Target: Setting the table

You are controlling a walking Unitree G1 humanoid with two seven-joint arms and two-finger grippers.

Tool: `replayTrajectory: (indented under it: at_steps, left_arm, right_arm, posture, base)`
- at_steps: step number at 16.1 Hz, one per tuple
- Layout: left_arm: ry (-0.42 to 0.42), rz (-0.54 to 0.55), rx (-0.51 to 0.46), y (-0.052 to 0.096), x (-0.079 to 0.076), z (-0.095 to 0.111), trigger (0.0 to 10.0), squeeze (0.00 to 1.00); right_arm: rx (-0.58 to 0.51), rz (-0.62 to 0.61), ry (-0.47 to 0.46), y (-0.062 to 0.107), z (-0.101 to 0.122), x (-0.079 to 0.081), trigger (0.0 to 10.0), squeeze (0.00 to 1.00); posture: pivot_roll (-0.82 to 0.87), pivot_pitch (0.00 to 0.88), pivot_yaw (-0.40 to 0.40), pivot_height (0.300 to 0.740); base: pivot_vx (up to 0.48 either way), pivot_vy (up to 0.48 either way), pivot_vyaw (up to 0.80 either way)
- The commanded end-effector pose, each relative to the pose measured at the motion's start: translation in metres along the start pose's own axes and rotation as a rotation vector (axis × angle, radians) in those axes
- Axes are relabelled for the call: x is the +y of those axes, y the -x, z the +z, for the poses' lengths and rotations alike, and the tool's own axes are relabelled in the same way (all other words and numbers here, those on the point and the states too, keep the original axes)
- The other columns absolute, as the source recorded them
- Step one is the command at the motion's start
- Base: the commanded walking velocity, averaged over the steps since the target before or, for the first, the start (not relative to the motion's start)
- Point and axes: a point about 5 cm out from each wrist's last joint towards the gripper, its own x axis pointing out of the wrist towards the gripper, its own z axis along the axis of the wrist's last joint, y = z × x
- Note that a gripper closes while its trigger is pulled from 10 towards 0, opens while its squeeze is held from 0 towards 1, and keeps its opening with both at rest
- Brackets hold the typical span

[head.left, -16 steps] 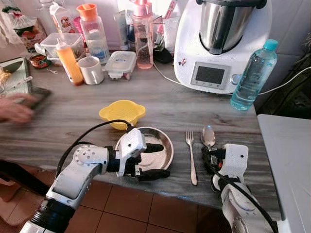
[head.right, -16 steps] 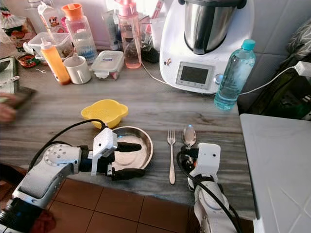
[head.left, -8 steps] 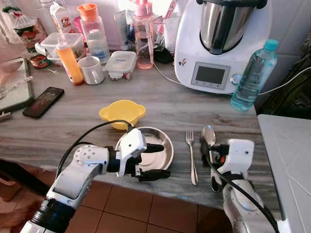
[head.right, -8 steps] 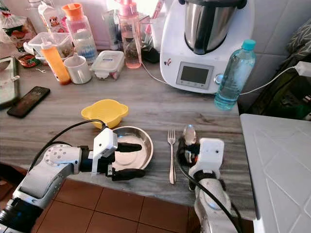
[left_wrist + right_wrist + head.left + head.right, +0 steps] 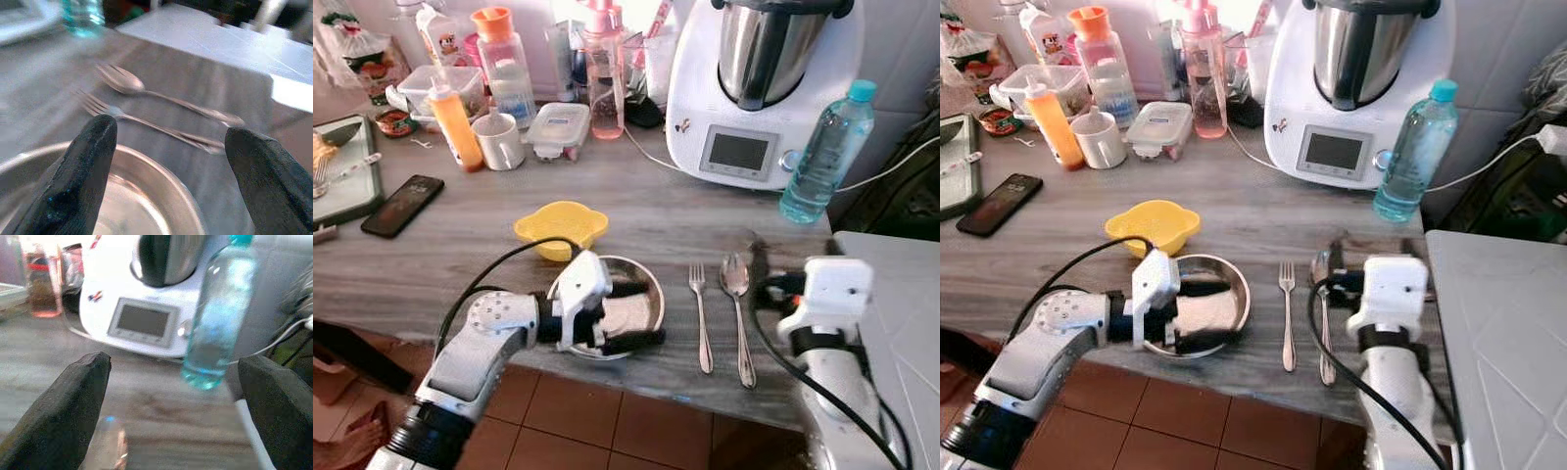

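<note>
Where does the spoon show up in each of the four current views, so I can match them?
Left eye view: spoon on the counter, right of the fork.
Right eye view: just left of the right gripper, its bowl partly covered; handle visible.
Left wrist view: beyond the fork, past the metal bowl.
Right wrist view: a blurred shape, possibly its bowl; cannot tell.
Shared landmark: water bottle.

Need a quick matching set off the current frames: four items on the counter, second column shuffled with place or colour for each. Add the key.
Column 1:
1. steel plate
2. fork
3. phone
4. water bottle

Column 2:
A. lies flat on the counter's left side, near the tray
B. stands by the white kitchen machine
C. between the left gripper fingers, jaws open
D. lies between plate and spoon

Pairs: 1-C, 2-D, 3-A, 4-B
</note>
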Motion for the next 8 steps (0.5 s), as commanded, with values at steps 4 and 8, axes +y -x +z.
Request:
replayTrajectory:
  at_steps: [4, 8]
  left_arm:
    - [0.009, 0.319, -0.255, 0.0, 0.016, 0.03, 10.0, 0.0]
    - [0.084, 0.608, -0.29, 0.013, 0.031, 0.02, 10.0, 0.0]
  right_arm:
    - [-0.018, -0.037, 0.013, 0.002, 0.004, -0.007, 10.0, 1.0]
    - [0.012, -0.057, 0.003, 0.007, 0.0, -0.014, 10.0, 0.0]
  posture:
    - [0.05, 0.069, 0.018, 0.74]
    - [0.05, 0.06, 0.012, 0.74]
  base:
    - [0.0, 0.0, 0.0]
    - [0.0, 0.0, 0.0]
